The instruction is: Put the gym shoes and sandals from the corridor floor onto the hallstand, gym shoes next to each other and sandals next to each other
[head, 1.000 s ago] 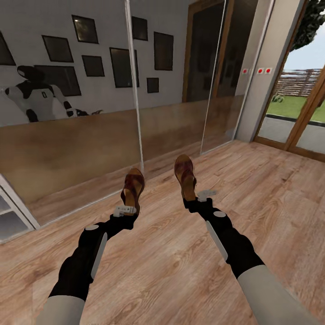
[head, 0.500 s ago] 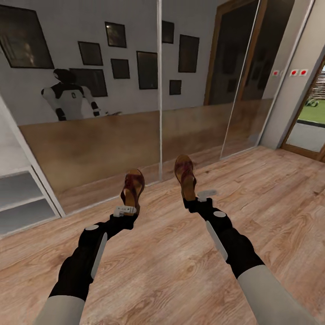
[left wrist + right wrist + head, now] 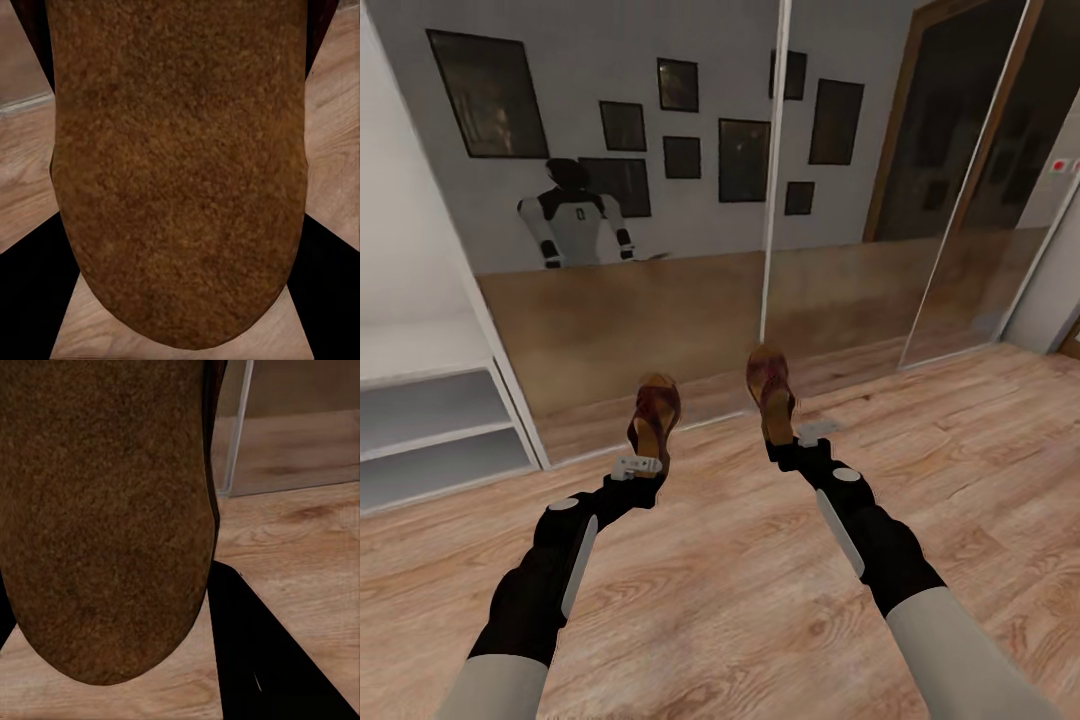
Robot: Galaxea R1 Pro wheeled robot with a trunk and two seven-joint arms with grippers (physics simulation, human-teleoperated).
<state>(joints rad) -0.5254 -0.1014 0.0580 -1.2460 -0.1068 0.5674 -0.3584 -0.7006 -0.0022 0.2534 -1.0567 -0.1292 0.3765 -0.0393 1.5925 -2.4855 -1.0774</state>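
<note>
From the head view, we carry one sandal in each arm above the wood floor [image 3: 740,600]: the left gripper [image 3: 638,466] is clamped on the heel of the left sandal [image 3: 653,418], the right gripper [image 3: 797,440] on the right sandal [image 3: 770,388], with the pale shoe rack [image 3: 430,440] at far left beside the mirror doors [image 3: 660,300]. In the left wrist view, the brown sole [image 3: 180,165] sits between the dark fingers [image 3: 30,300]. In the right wrist view, the sole [image 3: 105,510] sits likewise; each heel-only hold leaves the toe cantilevered, so a brush against the rack could, we judge, twist a sandal loose.

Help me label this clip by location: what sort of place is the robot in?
Probably a home corridor: wood-plank floor, mirrored sliding doors reflecting framed pictures, and a pale grey shelf unit. Each hand, left and right, holds a sandal.
</note>
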